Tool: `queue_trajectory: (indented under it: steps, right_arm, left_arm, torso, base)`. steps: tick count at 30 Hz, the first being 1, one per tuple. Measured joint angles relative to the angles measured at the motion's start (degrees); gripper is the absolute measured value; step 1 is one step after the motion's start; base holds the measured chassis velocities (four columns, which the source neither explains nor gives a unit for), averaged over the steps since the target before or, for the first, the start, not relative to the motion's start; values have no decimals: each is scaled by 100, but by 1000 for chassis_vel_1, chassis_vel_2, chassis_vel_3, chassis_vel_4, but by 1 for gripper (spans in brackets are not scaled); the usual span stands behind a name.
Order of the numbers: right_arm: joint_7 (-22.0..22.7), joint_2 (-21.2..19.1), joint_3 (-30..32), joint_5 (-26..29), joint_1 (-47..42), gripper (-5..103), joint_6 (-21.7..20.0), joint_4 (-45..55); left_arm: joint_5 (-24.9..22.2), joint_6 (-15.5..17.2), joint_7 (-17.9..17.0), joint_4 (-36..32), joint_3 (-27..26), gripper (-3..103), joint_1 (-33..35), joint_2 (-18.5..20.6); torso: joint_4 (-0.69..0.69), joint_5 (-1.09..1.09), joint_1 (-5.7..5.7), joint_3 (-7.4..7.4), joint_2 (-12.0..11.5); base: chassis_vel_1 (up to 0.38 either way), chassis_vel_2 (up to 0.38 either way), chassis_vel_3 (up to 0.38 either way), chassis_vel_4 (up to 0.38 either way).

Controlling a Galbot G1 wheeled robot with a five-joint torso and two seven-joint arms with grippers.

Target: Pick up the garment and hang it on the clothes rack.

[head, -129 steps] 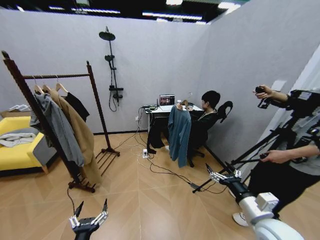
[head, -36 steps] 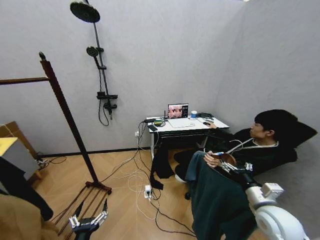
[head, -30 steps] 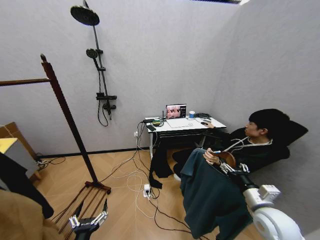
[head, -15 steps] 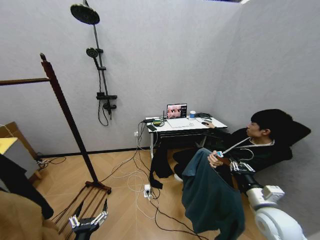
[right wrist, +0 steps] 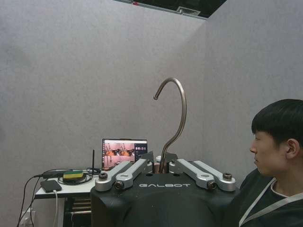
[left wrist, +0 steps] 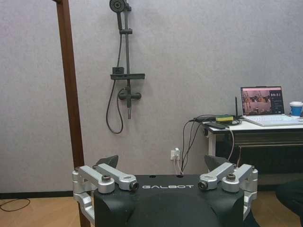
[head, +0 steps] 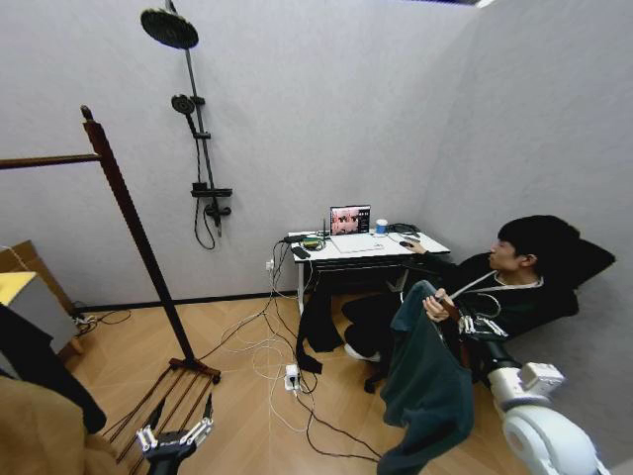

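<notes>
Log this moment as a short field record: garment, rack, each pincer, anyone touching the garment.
garment: dark teal top, hanging from its hanger beside the seated person
hanger hook: metal hook rising upright between the right pincer's fingers
right pincer: shut on the hanger at the base of the hook
left pincer: open, low in front of the robot, holding nothing
clothes rack: reddish-brown post to the robot's left, apart from the garment
person: hand on the top of the garment

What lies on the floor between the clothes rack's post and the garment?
In the head view, tangled cables and a white power strip lie on the wooden floor between the clothes rack and the garment.
</notes>
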Motion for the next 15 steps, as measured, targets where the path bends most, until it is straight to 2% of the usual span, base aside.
queue_trajectory:
  steps: [15]
  right_arm:
    - [22,54,-80,125,84,10,27,193]
  left_arm:
    - [0,0,0,0,0,100,0,0]
  torso:
    - [0,-1,-1,0,0]
  base:
    - [0,0,0,0]
